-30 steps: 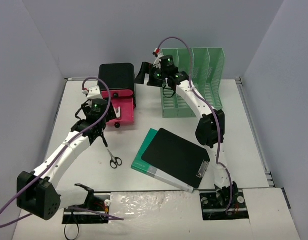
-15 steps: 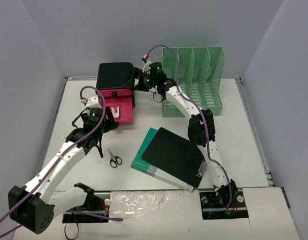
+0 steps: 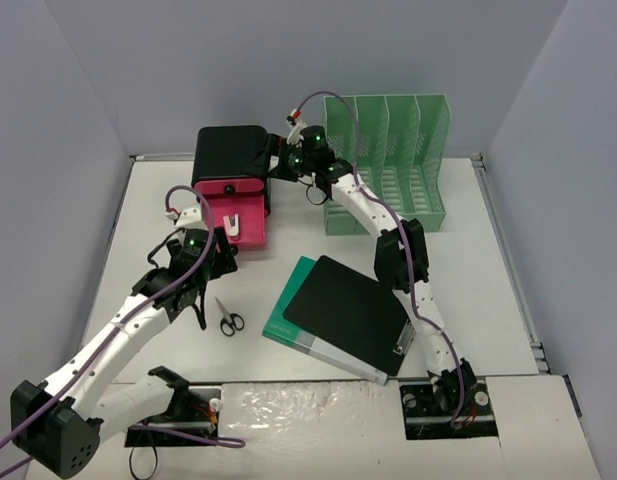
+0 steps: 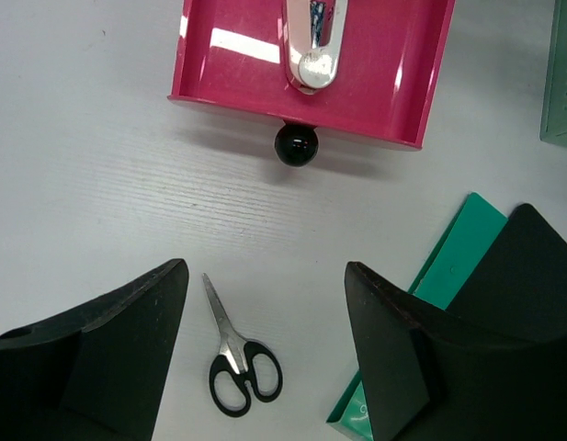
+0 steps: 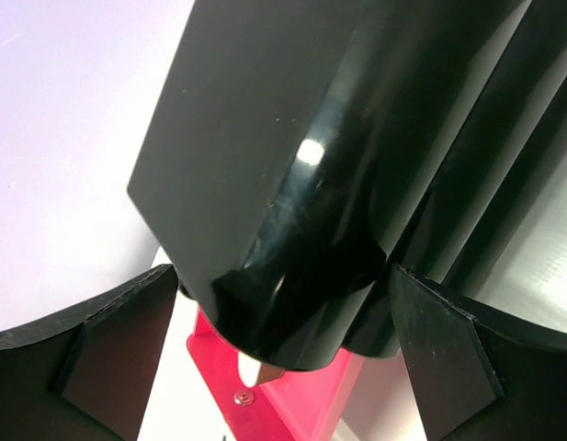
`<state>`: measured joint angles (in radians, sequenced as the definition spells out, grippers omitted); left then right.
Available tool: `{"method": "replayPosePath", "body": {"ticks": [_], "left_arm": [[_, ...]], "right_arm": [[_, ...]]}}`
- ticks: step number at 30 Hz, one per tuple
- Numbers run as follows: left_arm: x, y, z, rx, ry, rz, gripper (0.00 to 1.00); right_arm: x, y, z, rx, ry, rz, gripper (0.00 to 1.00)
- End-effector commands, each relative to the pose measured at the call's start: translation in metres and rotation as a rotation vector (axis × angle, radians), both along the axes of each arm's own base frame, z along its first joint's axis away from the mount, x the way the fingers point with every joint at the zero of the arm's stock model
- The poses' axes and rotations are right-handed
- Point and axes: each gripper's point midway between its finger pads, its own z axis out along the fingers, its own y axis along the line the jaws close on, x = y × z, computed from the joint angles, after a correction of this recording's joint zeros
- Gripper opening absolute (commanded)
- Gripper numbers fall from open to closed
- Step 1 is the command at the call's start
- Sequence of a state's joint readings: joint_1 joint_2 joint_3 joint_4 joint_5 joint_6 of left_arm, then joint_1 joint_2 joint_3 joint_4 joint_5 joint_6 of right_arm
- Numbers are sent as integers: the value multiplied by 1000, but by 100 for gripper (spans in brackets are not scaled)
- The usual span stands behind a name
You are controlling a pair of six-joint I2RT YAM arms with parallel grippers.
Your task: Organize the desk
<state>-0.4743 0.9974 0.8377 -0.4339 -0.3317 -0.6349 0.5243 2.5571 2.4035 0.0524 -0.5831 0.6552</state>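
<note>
Table [image 3: 508,300] is plain matte white, boxed in by pale grey walls [image 3: 68,100]. Left pincer [image 4: 265,276] hangs spread over black-handled scissors [image 4: 237,367]. Right pincer [image 5: 283,276], spread too, faces the black drawer box [image 5: 292,165] above its open pink drawer [image 4: 219,64].

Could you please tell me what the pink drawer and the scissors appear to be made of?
The pink drawer looks like glossy moulded plastic: its floor shows bright reflections. The scissors seem to have shiny metal blades and smooth black handles, probably plastic.
</note>
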Motion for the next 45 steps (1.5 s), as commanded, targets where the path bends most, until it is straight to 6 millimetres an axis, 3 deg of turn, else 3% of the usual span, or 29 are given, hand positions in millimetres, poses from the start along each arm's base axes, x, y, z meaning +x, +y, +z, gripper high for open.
{"method": "replayPosePath", "body": {"ticks": [1, 8, 19, 22, 38, 45], "left_arm": [[1, -8, 3, -67, -27, 10, 66], [5, -18, -24, -124, -18, 11, 66], [45, -34, -51, -83, -47, -28, 66], [64, -40, -50, -77, -83, -37, 66], [118, -43, -63, 30, -130, -46, 66], [135, -39, -59, 38, -151, -35, 65]], "right_arm": [[15, 2, 44, 82, -128, -12, 93], [14, 2, 37, 66, -132, -8, 93], [13, 0, 20, 44, -106, 0, 91], [12, 0, 20, 46, -106, 4, 91], [18, -9, 12, 42, -89, 6, 91], [18, -11, 5, 35, -71, 14, 81]]}}
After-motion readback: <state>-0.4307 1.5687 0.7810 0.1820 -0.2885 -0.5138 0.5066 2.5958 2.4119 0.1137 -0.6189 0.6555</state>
